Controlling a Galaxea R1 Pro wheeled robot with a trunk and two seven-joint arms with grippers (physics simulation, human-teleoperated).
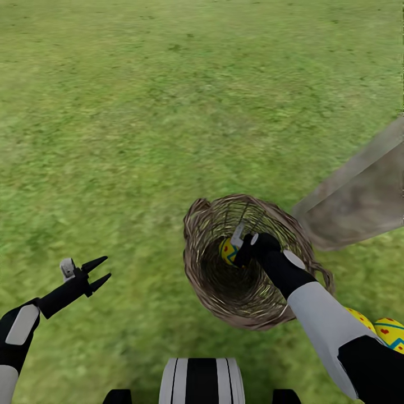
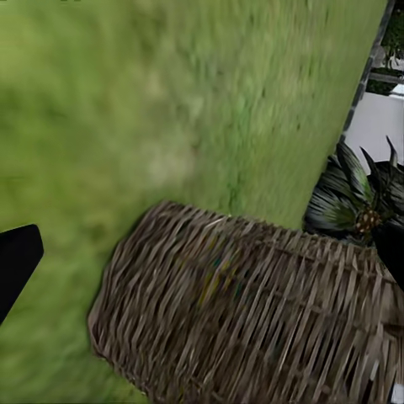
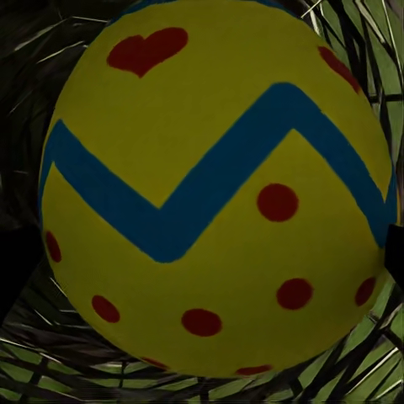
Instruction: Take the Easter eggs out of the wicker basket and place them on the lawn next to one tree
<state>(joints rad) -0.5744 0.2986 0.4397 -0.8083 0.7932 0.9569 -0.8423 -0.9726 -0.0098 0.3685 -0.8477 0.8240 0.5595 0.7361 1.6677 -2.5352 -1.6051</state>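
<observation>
R claw (image 1: 242,244) in basket (image 1: 213,280), pinching egg (image 1: 228,251) | L claw (image 1: 99,273) spread, lower left | risk: egg snags on rim, slips.

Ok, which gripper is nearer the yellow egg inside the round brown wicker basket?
Right. The right gripper reaches inside the wicker basket, at the yellow egg. The left gripper hangs open over the lawn, outside the basket.

1 egg (image 1: 228,251) in tilted basket (image 1: 213,280); seemingly 2 eggs (image 1: 381,328) on lawn (image 1: 140,112).
</observation>
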